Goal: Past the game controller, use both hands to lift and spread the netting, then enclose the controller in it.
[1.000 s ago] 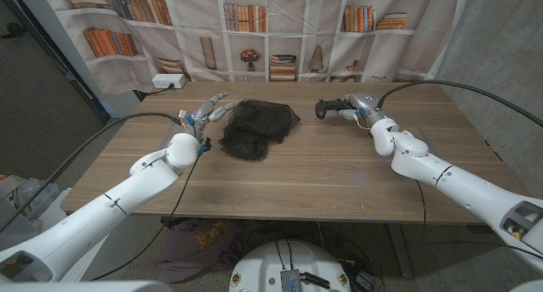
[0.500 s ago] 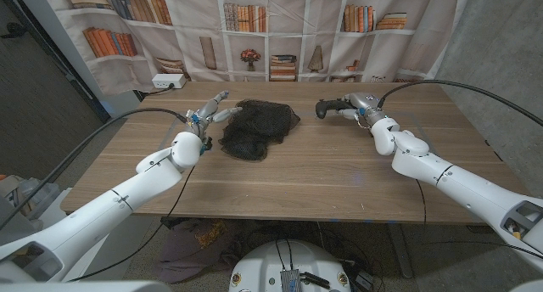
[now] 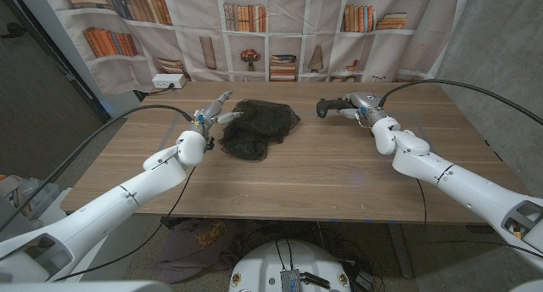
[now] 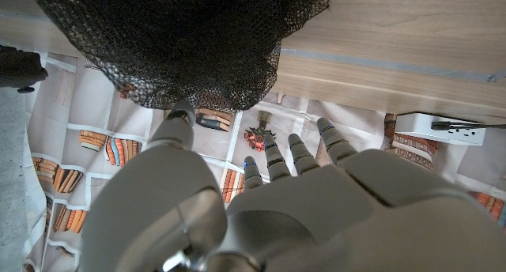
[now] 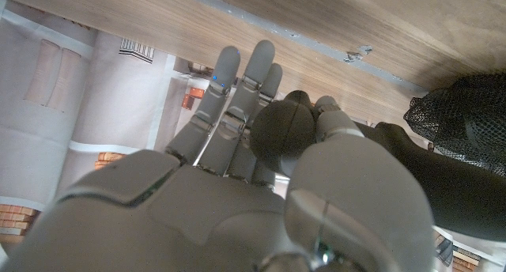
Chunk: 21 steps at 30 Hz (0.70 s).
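Note:
The black netting (image 3: pixel 254 126) lies bunched in a heap at the middle back of the wooden table (image 3: pixel 297 186). My left hand (image 3: pixel 212 112) sits at the heap's left edge with its fingers apart and holds nothing. In the left wrist view the thumb of that hand (image 4: pixel 261 201) reaches close to the netting (image 4: pixel 182 43). To the right of the heap is the black game controller (image 3: pixel 327 109). My right hand (image 3: pixel 363 105) is on it. In the right wrist view one controller (image 5: pixel 411 161) grip sits between the thumb and the straight fingers of the right hand (image 5: pixel 221 185).
A white power strip (image 3: pixel 168 81) lies at the table's back left corner. A curtain printed with bookshelves (image 3: pixel 280 29) hangs behind the table. Black cables run along both arms. Bare wood (image 3: pixel 297 186) stretches in front of the netting.
My left arm has reached a little further forward, bringing the hand closer along the netting's left edge. The right hand and the controller have barely moved.

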Available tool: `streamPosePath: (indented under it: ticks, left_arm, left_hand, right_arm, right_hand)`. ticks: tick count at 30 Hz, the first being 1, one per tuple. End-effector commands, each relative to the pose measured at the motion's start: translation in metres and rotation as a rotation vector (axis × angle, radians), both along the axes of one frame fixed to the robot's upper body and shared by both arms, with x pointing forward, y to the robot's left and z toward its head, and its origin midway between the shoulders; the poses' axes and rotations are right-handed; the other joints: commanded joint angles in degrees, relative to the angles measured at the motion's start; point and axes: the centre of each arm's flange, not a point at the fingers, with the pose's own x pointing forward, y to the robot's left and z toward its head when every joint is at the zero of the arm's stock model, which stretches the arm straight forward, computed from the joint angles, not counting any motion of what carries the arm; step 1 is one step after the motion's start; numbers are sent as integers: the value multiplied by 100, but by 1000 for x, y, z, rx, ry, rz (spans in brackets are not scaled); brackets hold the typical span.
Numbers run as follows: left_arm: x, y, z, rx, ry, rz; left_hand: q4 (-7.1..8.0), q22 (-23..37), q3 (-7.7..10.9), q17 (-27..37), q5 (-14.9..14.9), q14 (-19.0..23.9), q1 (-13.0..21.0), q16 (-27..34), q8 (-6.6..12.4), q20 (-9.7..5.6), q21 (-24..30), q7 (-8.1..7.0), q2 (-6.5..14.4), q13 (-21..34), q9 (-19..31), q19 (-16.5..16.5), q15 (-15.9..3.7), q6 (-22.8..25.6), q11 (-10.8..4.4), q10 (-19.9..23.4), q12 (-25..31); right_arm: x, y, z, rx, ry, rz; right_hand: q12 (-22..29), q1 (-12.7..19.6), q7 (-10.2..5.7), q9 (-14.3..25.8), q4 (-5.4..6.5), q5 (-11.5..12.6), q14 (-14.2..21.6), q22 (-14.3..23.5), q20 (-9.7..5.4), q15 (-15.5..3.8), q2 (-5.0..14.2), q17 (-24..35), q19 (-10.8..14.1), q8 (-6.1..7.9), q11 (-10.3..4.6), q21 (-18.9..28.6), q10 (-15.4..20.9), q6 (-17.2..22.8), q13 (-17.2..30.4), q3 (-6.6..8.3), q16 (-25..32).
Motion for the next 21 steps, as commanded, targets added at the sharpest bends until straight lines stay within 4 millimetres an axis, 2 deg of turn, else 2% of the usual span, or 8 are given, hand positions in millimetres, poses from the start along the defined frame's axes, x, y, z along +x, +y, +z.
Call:
streamPosePath:
  ticks: [1,5,8,12,13,17,19,21]
  left_arm:
    - [8,-6,-1,47,11,30]
    - [11,-8,-1,60,17,32]
    - [13,-9,-1,61,28,23]
    - [16,-11,-2,65,42,15]
    - [16,-11,-2,66,45,15]
    - [18,-12,-2,72,64,9]
    - [18,-12,-2,76,70,6]
    - [18,-13,-3,72,73,1]
  left_hand:
    - [97,-1,-171,22,-4,-206,-190,-16,29,76,-101,-14,-233,-11,8,-263,67,-95,-151,296,80]
    - [119,-4,-218,21,-5,-217,-242,-3,-1,77,-107,-7,-278,-15,4,-275,63,-199,-188,363,92]
    - [149,-8,-302,16,-3,-208,-332,16,-35,76,-104,5,-370,-20,-1,-263,63,-355,-96,374,78]
    - [176,-9,-359,14,0,-205,-402,25,-44,91,-102,40,-423,-22,-1,-253,78,-447,-69,390,74]
    - [190,-10,-381,14,3,-207,-433,28,-32,94,-101,47,-439,-23,-1,-251,86,-452,-143,408,76]
    - [218,-10,-423,12,11,-216,-491,34,21,102,-105,121,-466,-23,-1,-258,103,-382,-219,434,73]
    - [242,-10,-451,12,21,-227,-533,40,65,112,-107,133,-473,-17,-2,-262,110,-309,-462,438,61]
    - [261,-10,-469,12,32,-87,-558,103,162,109,-88,229,-464,-6,-5,-211,24,-63,-586,538,87]
  right_arm:
    - [1,-3,1,3,3,-7]
    - [1,-4,1,3,6,-10]
    - [2,-4,1,1,11,-10]
    - [3,-3,0,-1,16,-10]
    - [3,-3,0,-1,17,-8]
    - [3,-3,0,1,17,-8]
    - [4,-3,0,3,19,-8]
    - [4,-3,0,2,19,-6]
  right_hand:
    - [-39,-339,-104,33,1176,16,4,9,-886,-341,395,4,-18,-10,-215,50,255,167,19,1239,-13]
    - [-46,-342,-104,40,1173,16,10,4,-886,-342,394,5,-25,-16,-210,69,267,167,15,1240,-17]
    - [-51,-345,-106,50,1170,16,18,-1,-886,-341,394,12,-32,-17,-192,84,262,171,23,1242,-15]
    - [-57,-348,-101,58,1165,16,23,-8,-886,-340,391,17,-45,-20,-208,100,264,177,26,1244,-18]
    - [-64,-350,-101,59,1164,16,22,-11,-886,-340,391,19,-49,-23,-206,108,275,181,15,1245,-21]
    - [-68,-356,-96,71,1161,15,26,-21,-884,-340,389,25,-59,-26,-206,132,269,188,33,1247,-25]
    - [-75,-359,-102,78,1159,15,25,-26,-884,-339,389,22,-64,-25,-208,142,267,198,33,1248,-32]
    - [-75,-362,-104,78,1157,15,34,-31,-884,-339,389,28,-69,-31,-199,153,272,198,39,1249,-29]
